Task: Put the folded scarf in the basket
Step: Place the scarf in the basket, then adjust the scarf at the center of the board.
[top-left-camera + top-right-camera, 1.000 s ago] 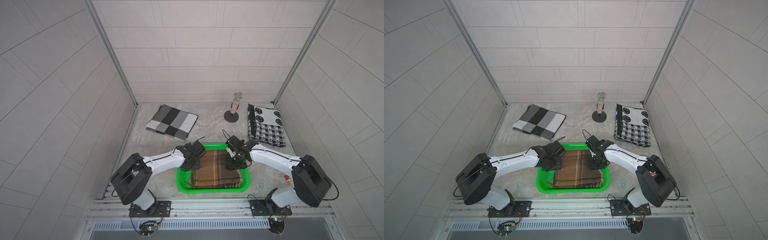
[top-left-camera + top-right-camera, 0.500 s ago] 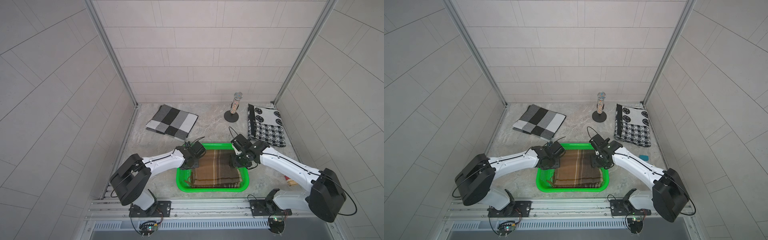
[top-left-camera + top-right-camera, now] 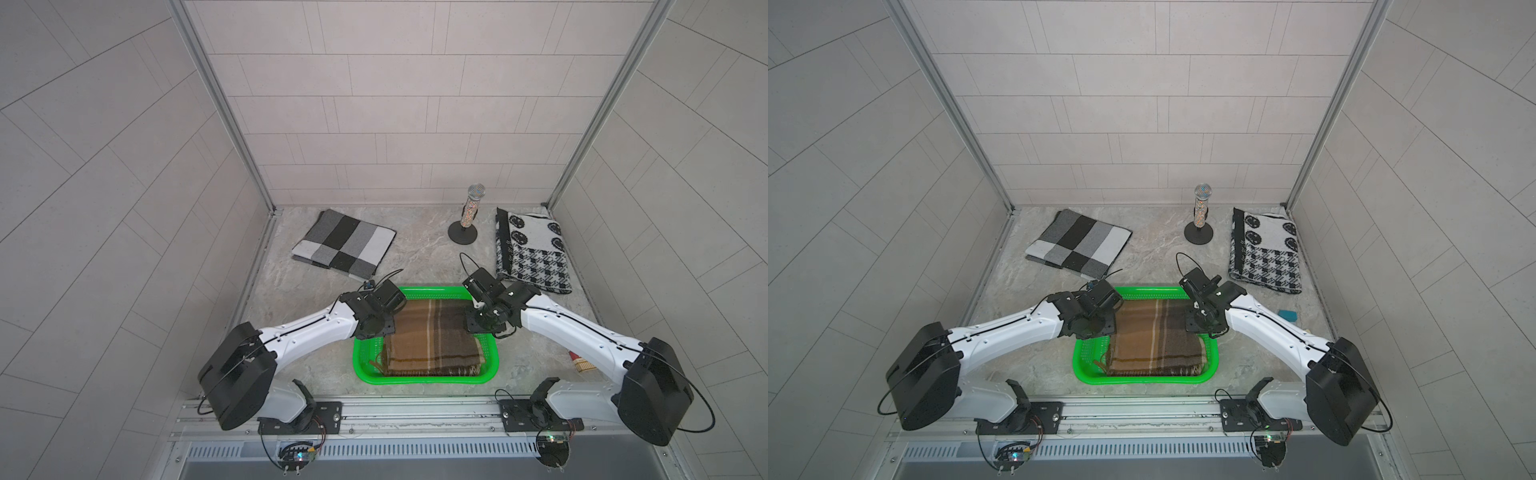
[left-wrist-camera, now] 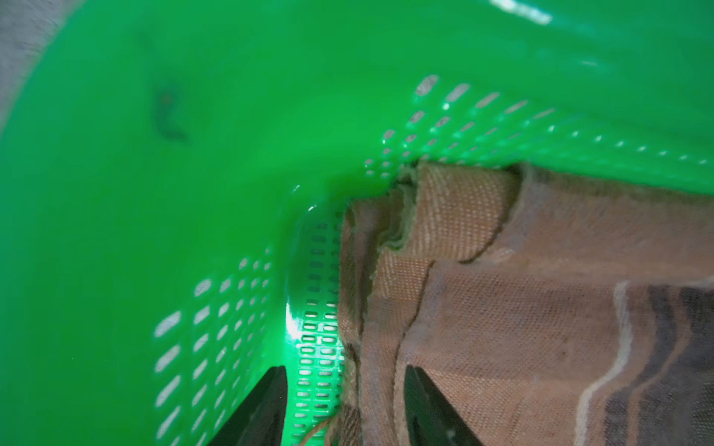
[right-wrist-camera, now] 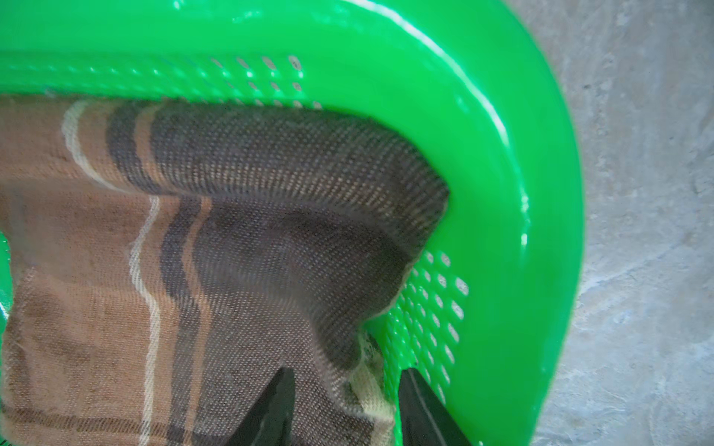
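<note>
- In both top views the folded scarf (image 3: pixel 432 340) lies flat inside the basket (image 3: pixel 360 361), which sits on the worktop (image 3: pixel 424 257); the left hand (image 3: pixel 376 322) and right hand (image 3: pixel 482 322) hover at its far corners.
- Left wrist: the left hand (image 4: pixel 344 370) is released, one finger over cloth, one over mesh (nothing pinched). Lifting crookedly could snag the layered edge.
- Right wrist: the right hand (image 5: pixel 346 371) is released too, astride a humped corner; a finger catching that fold on withdrawal could drag the scarf out or tip the basket.
</note>
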You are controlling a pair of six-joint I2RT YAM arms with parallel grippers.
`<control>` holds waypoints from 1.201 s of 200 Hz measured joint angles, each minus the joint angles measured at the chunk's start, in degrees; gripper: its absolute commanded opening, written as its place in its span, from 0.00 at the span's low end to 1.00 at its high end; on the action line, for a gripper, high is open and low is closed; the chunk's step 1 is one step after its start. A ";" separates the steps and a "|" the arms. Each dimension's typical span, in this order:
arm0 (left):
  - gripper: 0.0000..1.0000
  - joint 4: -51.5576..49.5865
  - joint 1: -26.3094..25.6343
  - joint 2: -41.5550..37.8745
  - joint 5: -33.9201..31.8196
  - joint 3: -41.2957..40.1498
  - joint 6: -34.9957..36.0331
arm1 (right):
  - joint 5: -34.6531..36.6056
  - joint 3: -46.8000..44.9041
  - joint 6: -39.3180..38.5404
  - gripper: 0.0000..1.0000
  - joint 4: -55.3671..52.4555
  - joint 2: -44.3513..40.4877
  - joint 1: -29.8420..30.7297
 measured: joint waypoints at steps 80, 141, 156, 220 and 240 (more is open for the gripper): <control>0.38 4.85 -1.38 8.22 5.62 -0.70 -1.62 | -0.04 -0.15 0.57 0.49 0.55 0.07 0.00; 0.00 7.37 -1.90 7.78 3.32 -1.49 -1.07 | 0.48 -0.42 1.40 0.58 0.90 0.17 0.02; 0.00 6.58 -1.92 7.13 2.29 -1.57 -0.83 | 0.55 -0.42 1.51 0.58 1.05 0.15 0.09; 0.16 2.60 -1.97 4.31 -0.15 -1.55 0.92 | 0.74 -0.42 1.55 0.58 1.86 0.15 0.07; 0.41 1.75 -1.97 4.39 0.24 -1.29 1.53 | 0.79 -0.42 1.60 0.58 1.95 0.07 0.09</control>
